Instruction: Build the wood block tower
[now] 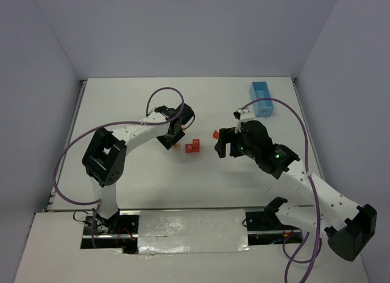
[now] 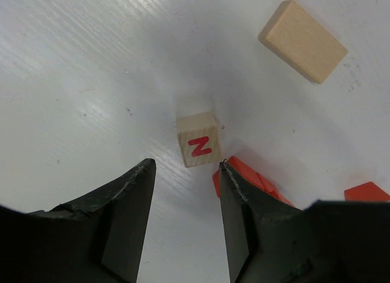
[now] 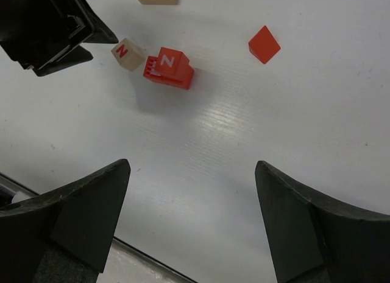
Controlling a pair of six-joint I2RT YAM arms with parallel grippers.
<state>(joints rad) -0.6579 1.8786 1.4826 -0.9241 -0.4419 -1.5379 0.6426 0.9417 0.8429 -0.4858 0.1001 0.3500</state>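
Note:
A tan cube with a red N (image 2: 198, 147) lies on the white table just ahead of my left gripper (image 2: 186, 167), which is open and empty, its tips short of the cube. A cluster of red blocks (image 2: 250, 176) lies on the table beyond the right finger. A tan rectangular block (image 2: 303, 41) lies farther off. In the right wrist view the tan cube (image 3: 128, 53) sits against the red cluster (image 3: 169, 68), one red cube stacked on it. A lone red block (image 3: 264, 44) lies to the right. My right gripper (image 3: 192, 167) is open and empty, hovering well short of them. From above, the red cluster (image 1: 193, 146) lies between both grippers.
A light-blue rectangular tray (image 1: 262, 98) stands at the back right of the white table (image 1: 134, 100). The left gripper (image 1: 173, 142) and right gripper (image 1: 222, 148) face each other across the blocks. Purple cables loop over both arms.

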